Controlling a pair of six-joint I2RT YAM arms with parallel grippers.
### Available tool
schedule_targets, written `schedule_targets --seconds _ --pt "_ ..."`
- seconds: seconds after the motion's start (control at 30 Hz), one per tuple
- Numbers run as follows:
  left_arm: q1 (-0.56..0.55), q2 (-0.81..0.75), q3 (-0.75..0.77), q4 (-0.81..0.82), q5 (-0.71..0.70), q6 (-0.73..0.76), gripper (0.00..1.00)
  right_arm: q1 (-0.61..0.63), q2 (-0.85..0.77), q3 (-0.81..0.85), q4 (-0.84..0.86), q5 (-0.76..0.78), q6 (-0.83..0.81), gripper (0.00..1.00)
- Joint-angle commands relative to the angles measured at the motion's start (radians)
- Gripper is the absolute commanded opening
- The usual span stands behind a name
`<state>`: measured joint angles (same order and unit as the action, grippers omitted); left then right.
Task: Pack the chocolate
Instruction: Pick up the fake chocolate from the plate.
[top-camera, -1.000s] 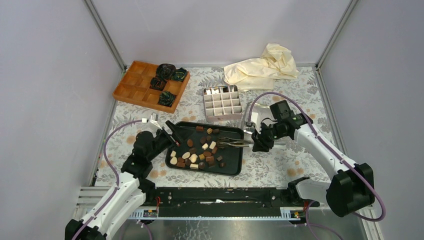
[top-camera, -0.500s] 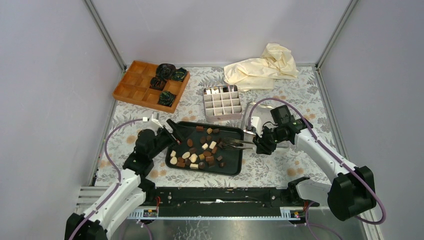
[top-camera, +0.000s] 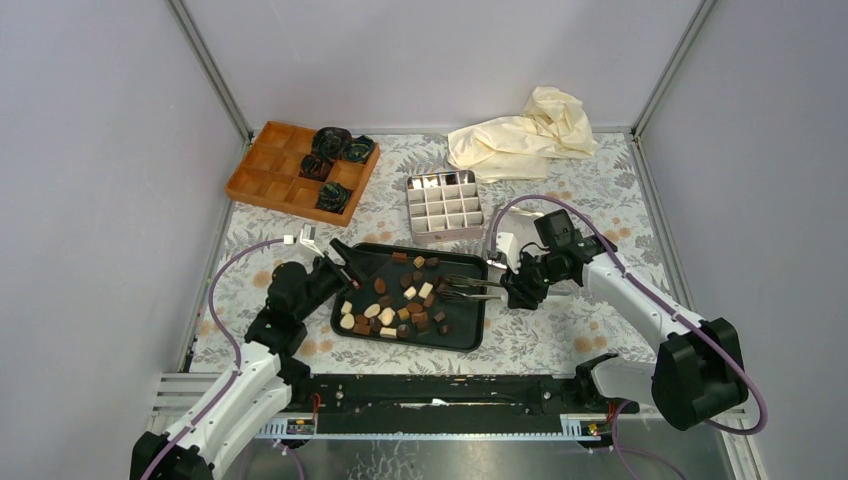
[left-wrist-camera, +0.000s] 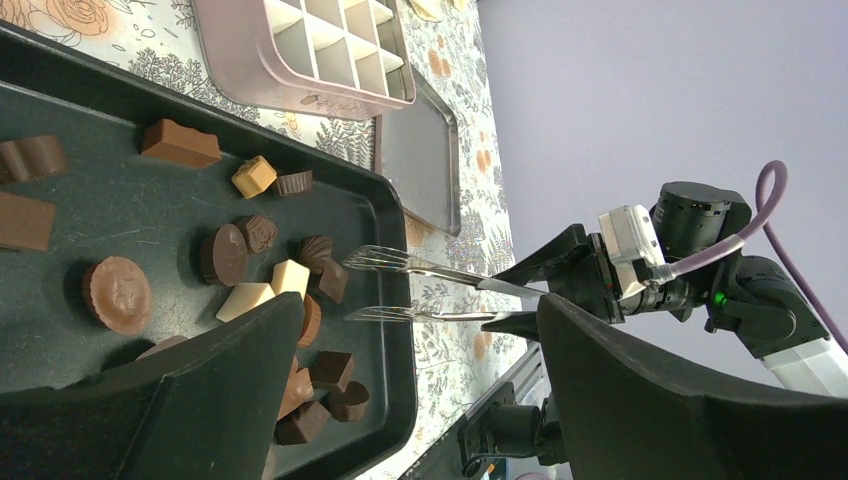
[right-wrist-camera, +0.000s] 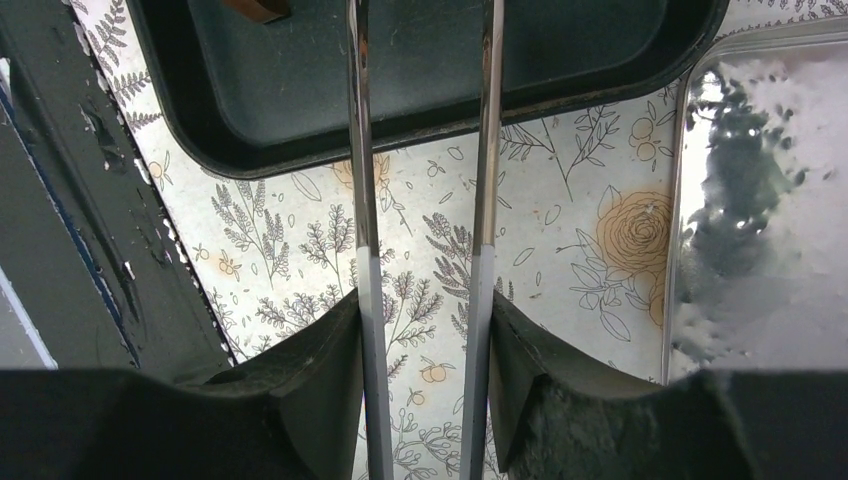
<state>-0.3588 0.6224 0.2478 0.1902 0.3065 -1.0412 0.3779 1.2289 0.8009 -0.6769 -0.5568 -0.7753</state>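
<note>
The right pincer (top-camera: 512, 289) is seen closed part-way on the handle end of the metal tongs (left-wrist-camera: 440, 272), both arms pressed between its fingers; the tong tips are parted, with nothing between them. The left pincer (top-camera: 342, 265) is spread wide with nothing held, and is poised at the left rim of the black tray (top-camera: 455, 335).

The chocolate pieces (left-wrist-camera: 222, 255) are lying loose on that tray, dark, light brown and cream mixed, some touching; the tong tips are just beside a dark brown piece at the right of the scatter. The partitioned box (top-camera: 445, 205) is set behind the tray on the bench (top-camera: 560, 330); no piece can be made out in its cells.

Step judged: one piece to be picked up.
- A piece standing clear of its neighbours is to be chosen.
- The tips are to be lowered astride it, close to the tray floor.
- The squeeze is to be applied slowly, since smooth pieces are likely to slip out.
- The piece is to be lifted straight up before being carried to a cell.
</note>
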Motion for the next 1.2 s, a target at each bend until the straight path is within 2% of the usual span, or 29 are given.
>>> schedule_targets --seconds 0.0,0.27,0.73,0.83,1.03,1.17 --pt "0.004 0.002 -0.008 0.065 -0.004 -0.006 0.94 0.020 0.012 0.011 0.041 0.012 0.024 0.50" --pt "0.004 0.030 -0.008 0.094 0.002 -0.006 0.94 0.037 0.028 0.012 0.076 0.069 0.056 0.49" --pt "0.005 0.094 0.011 0.115 0.006 0.001 0.94 0.053 0.056 0.032 0.086 0.066 0.070 0.45" --pt "0.005 0.117 0.024 0.115 0.009 0.005 0.93 0.052 0.050 0.037 0.079 0.068 0.065 0.35" --pt "0.004 0.169 0.044 0.133 0.022 0.009 0.93 0.042 0.005 0.025 0.058 0.060 0.060 0.10" --pt "0.005 0.187 0.049 0.137 0.030 0.009 0.92 -0.039 -0.039 0.031 0.031 -0.031 0.060 0.02"
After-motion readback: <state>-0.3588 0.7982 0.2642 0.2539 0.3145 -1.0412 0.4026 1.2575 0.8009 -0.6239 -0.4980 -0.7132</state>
